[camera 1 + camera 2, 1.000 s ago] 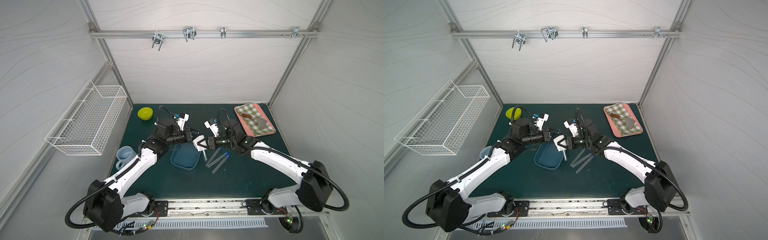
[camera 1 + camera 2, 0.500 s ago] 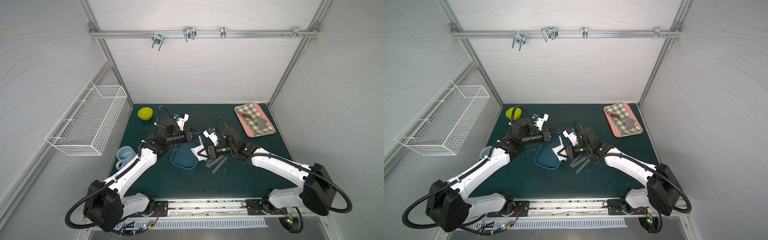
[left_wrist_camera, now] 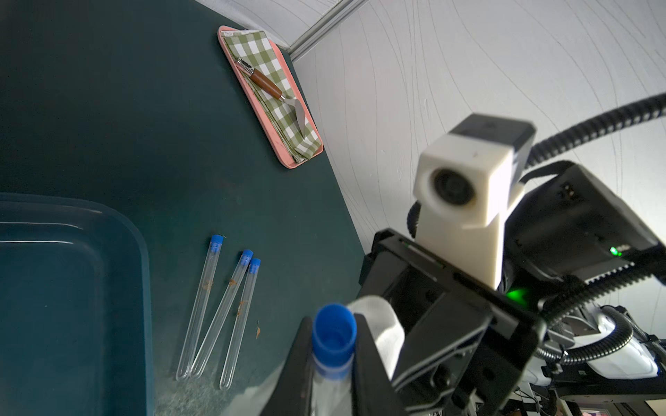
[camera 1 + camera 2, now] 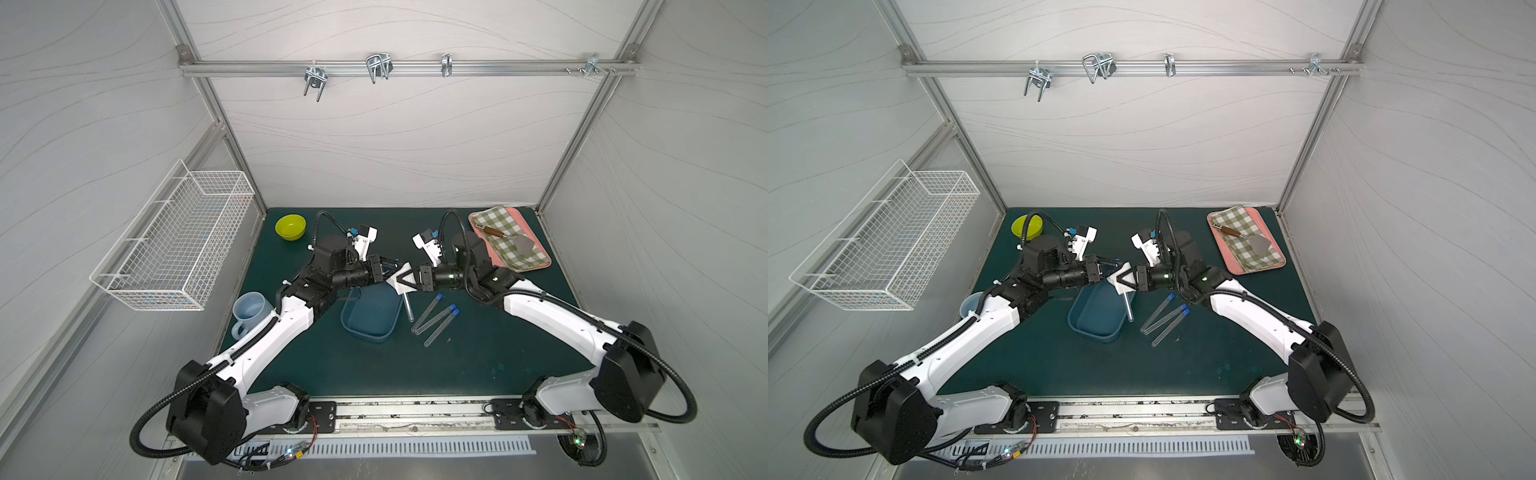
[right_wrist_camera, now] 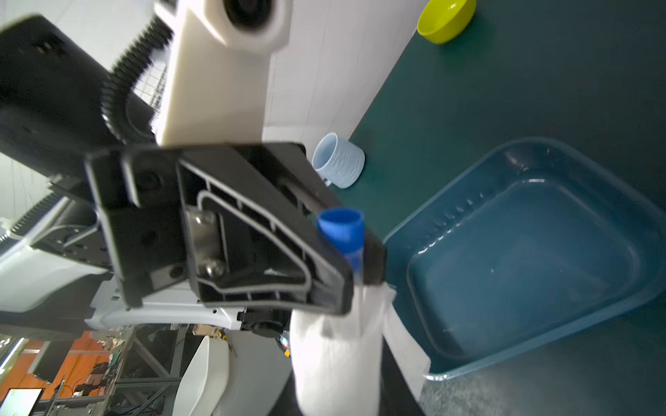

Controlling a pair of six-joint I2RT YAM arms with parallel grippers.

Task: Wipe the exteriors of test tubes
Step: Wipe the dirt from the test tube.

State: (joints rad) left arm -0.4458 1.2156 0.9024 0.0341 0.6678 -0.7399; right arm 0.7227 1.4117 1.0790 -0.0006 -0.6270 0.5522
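In both top views I saw only the left gripper [image 4: 388, 268] and right gripper [image 4: 401, 279] meeting tip to tip above the far right corner of the blue tray [image 4: 345, 322], with a white cloth [image 4: 397, 287] between them.

The left wrist camera told me more. The left gripper was pinched on a tube [image 3: 333, 376] just under its blue cap [image 3: 333, 327], with the cloth hard beside it. The right wrist camera showed the cloth wrapped round the shaft directly below that grip. The right gripper's own tips were hidden behind the cloth there, though from above its fingers looked pressed onto the cloth.

The tube's bare round end [image 4: 409, 309] hung down out of the cloth by the tray's right rim.

Three tubes [image 4: 434, 320] lay fanned close together on the mat [image 4: 478, 365] just right of the tray, clear of both grippers.

The near strip of the mat was open. The pink tray [image 3: 292, 164] hugged the far right wall, with the bowl [image 4: 290, 226] at far left and the mug [image 4: 249, 309] on the left edge.
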